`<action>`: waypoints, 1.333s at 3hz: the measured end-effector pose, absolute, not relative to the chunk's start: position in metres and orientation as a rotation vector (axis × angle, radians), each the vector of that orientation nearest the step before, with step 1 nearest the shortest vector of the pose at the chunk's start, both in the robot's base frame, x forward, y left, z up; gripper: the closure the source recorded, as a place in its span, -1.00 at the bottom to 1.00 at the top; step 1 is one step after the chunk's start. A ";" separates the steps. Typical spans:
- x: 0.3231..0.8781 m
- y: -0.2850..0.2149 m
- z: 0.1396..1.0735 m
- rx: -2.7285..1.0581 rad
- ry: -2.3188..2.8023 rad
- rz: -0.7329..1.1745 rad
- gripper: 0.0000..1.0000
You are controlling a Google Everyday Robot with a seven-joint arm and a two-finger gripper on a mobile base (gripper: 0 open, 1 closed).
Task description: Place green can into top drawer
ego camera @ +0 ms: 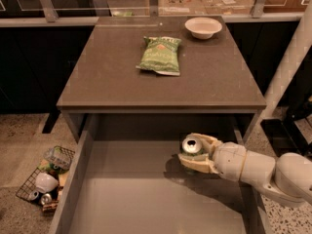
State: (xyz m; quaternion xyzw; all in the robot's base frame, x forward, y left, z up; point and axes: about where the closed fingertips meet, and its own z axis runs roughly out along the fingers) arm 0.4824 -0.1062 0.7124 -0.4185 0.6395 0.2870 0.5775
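The green can (192,147) shows mostly as its silver top with pull tab, upright between the cream fingers (195,164) of my gripper (196,152). The gripper is opening around the can and reaches in from the right on a white arm (258,170). The can is inside the open top drawer (122,199), over the right rear part of the drawer's smooth grey bottom, casting a shadow just below. Whether the can touches the bottom cannot be told.
On the brown table (107,77) above the drawer lie a green chip bag (160,55) and a white bowl (203,27) at the back right. A wire basket (45,178) with cans and clutter sits on the floor to the left.
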 end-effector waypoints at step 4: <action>0.482 -0.099 0.714 -0.990 1.489 0.682 -1.00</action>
